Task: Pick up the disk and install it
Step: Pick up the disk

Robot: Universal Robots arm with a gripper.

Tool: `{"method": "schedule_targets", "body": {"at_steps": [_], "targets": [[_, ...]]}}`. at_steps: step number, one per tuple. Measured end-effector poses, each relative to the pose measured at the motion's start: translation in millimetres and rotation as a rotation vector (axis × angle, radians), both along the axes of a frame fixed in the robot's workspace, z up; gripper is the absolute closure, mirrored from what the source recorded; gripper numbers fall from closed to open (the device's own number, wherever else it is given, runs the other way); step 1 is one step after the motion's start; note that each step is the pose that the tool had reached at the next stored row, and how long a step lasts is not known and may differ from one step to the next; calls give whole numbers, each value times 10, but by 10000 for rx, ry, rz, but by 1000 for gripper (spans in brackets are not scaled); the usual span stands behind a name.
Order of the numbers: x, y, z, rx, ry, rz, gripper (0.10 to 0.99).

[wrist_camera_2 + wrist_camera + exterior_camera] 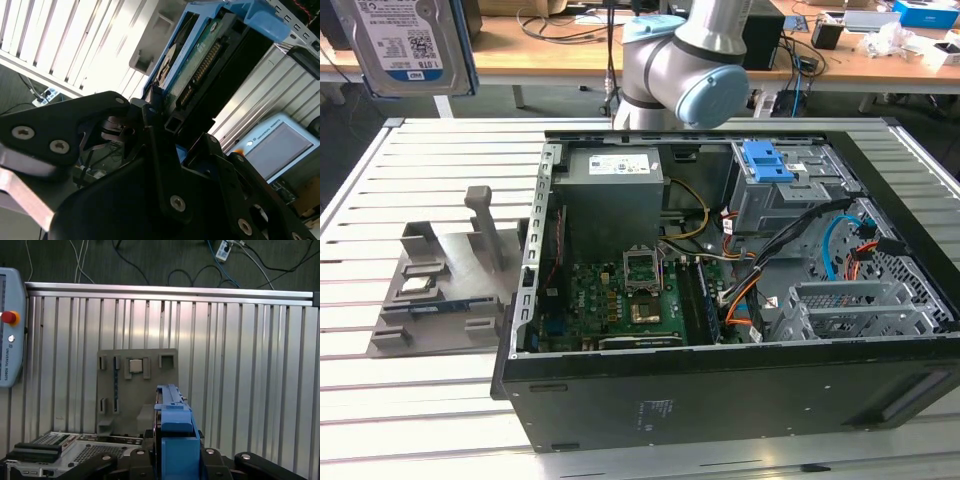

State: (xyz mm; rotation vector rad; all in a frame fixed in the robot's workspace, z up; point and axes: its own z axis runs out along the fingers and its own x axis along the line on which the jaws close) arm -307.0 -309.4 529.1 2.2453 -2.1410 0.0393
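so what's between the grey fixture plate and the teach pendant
Bare table slats, in the first wrist view, from fixture plate to pendant.

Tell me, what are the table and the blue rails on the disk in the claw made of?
Table: looks like aluminium with a brushed silver finish, judging by its ribbed slats and soft sheen. Rails on the disk in the claw: probably moulded plastic, smooth and evenly blue with a dull gloss. The disk's body looks like silver-grey metal.
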Motion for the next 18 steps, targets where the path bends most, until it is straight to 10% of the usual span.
{"method": "schedule_targets", "body": {"at_steps": [18], "targets": [[472,43,0,0,1,1,722]]}}
